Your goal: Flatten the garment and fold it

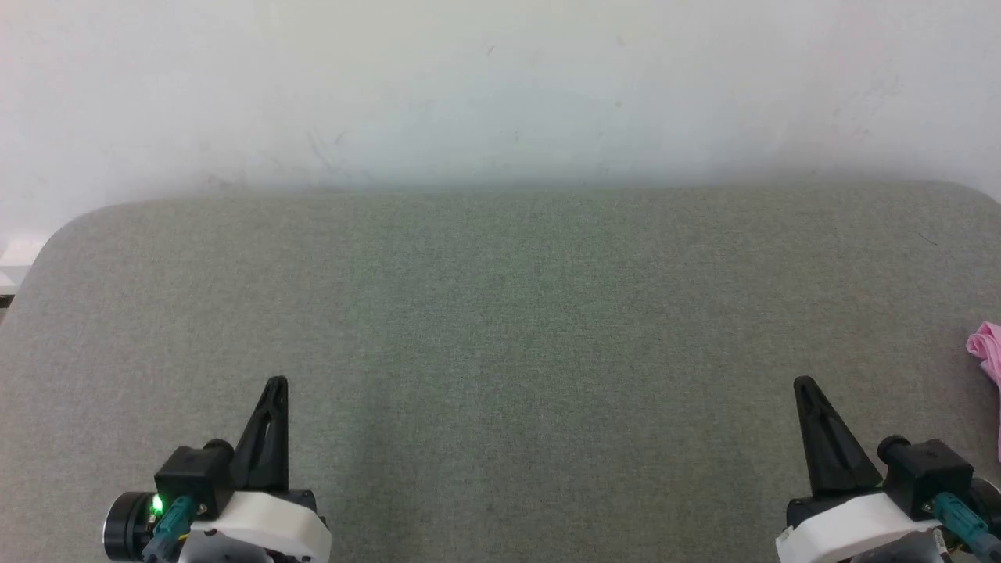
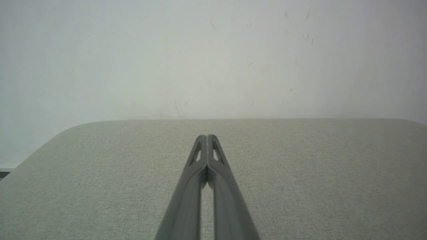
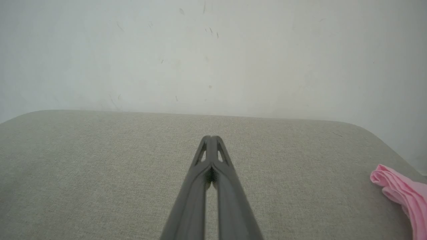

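The garment (image 1: pixel 988 350) is pink soft fabric, bunched at the far right edge of the grey padded table (image 1: pixel 500 313), mostly cut off by the frame. In the right wrist view the garment (image 3: pixel 402 195) lies crumpled at the lower right, well to the right of my fingers. My right gripper (image 1: pixel 804 385) hovers over the table's front right, shut with nothing between its fingers; the tips (image 3: pixel 210 137) touch. At the front left, my left gripper (image 1: pixel 276 383) is likewise shut and empty, its tips (image 2: pixel 207 136) pressed together.
A white wall (image 1: pixel 500 86) rises right behind the table's far edge. The table's rounded corners show at far left (image 1: pixel 62 234) and far right (image 3: pixel 370 130). Grey fabric spreads between the two grippers.
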Robot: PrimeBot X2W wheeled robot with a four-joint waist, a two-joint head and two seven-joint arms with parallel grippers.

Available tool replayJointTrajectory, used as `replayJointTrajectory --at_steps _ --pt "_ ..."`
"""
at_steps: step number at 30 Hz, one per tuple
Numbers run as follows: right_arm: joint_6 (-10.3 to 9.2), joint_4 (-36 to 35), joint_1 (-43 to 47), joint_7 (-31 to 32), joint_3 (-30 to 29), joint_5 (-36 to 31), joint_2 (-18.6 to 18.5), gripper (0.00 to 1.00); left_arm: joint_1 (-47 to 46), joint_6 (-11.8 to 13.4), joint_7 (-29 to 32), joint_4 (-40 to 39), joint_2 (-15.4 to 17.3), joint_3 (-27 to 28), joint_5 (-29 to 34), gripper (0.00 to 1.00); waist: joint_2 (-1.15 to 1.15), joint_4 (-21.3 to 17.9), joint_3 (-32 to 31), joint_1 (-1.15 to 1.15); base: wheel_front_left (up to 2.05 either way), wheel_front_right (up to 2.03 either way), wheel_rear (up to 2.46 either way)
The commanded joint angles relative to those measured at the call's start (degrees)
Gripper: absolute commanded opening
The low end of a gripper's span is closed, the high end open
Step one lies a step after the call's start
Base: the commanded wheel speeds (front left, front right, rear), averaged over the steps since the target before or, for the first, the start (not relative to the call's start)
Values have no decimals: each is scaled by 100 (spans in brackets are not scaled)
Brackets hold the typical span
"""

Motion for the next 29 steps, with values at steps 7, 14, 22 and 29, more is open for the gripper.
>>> replayJointTrajectory --at_steps 7,14,22,29 --pt "-2 -16 -111 69 20 -62 6 0 -20 69 90 -84 -41 -19 88 0 0 -9 -3 0 0 0 0" --pt "-3 -21 -146 128 28 -93 8 0 -26 95 172 -129 -64 -29 129 0 0 -17 -5 0 0 0 0" --pt "-3 -26 -187 196 37 -128 10 0 -32 125 266 -182 -90 -39 177 0 0 -27 -8 0 0 0 0" --pt "-4 -31 -222 256 45 -160 11 0 -38 151 348 -228 -113 -48 219 0 0 -36 -11 0 0 0 0"
